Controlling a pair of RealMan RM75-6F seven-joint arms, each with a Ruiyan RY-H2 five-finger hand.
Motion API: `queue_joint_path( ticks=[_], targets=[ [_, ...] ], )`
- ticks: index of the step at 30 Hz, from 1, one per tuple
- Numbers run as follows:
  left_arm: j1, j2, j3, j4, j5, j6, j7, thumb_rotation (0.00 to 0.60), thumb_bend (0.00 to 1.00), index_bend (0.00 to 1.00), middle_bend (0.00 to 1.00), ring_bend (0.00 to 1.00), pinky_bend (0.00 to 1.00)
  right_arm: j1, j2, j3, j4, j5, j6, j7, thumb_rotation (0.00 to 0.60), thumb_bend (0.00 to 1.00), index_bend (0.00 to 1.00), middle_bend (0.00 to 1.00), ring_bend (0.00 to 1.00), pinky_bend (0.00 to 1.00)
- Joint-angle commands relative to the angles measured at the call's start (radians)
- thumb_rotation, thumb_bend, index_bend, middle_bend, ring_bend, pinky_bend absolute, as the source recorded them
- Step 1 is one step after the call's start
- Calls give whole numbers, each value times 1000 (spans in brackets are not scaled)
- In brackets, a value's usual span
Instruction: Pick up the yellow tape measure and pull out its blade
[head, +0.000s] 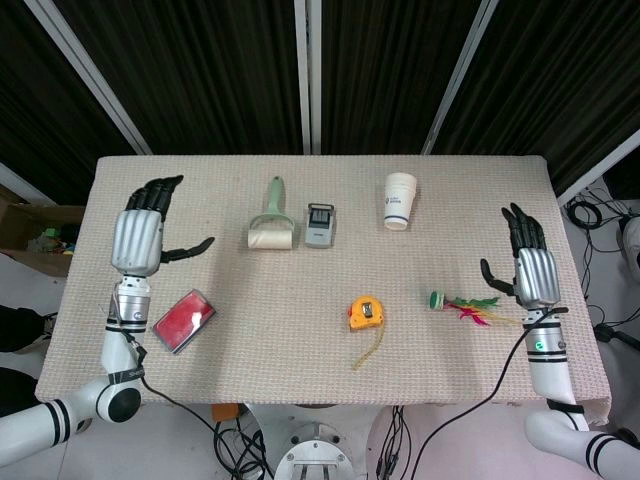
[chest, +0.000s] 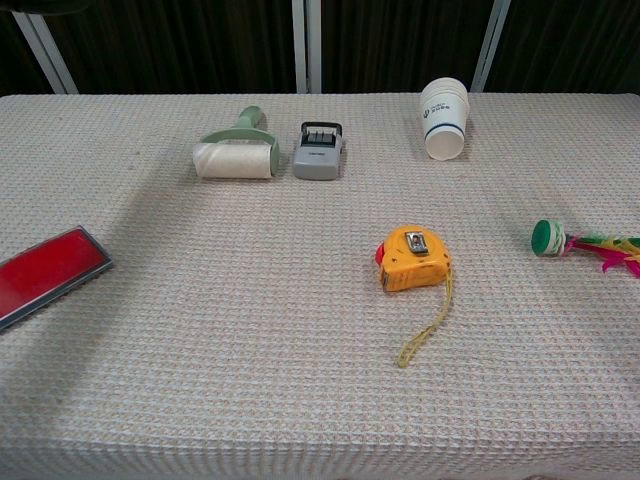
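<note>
The yellow tape measure lies flat near the middle of the table, metal clip up, with its yellow wrist strap trailing toward the front edge. My left hand hovers over the table's left side, fingers spread and empty, far from the tape measure. My right hand is raised at the right edge, also spread and empty, right of the feathered shuttlecock. Neither hand shows in the chest view.
A red flat case lies front left. A green lint roller, a grey stamp-like device and a tipped paper cup line the back. A feathered shuttlecock lies to the right.
</note>
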Motion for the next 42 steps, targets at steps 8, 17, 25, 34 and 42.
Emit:
queue_joint_path(
  ticks=[8, 17, 25, 34, 42],
  targets=[
    [-9, 2, 18, 0, -13, 4, -2, 244, 66, 129, 161, 131, 213, -1, 4, -19, 8, -7, -2, 36, 600, 342, 0, 0, 0, 0],
    [-25, 2, 33, -10, -27, -7, 25, 248, 66, 131, 161, 131, 213, 45, 200, -105, -306, -59, -180, -66, 600, 192, 0, 18, 0, 0],
    [-30, 2, 48, -20, -37, -9, 35, 248, 65, 134, 161, 131, 213, 152, 287, -127, -577, 34, -365, -449, 600, 192, 0, 52, 0, 0],
    [-31, 0, 64, -18, -38, -10, 21, 251, 65, 134, 161, 131, 213, 275, 164, -130, -605, 289, -426, -803, 600, 195, 0, 137, 65, 0],
    [-31, -2, 76, -8, -37, -13, 6, 248, 66, 134, 161, 131, 213, 340, 58, -151, -566, 398, -404, -920, 600, 196, 1, 147, 71, 0]
  ],
)
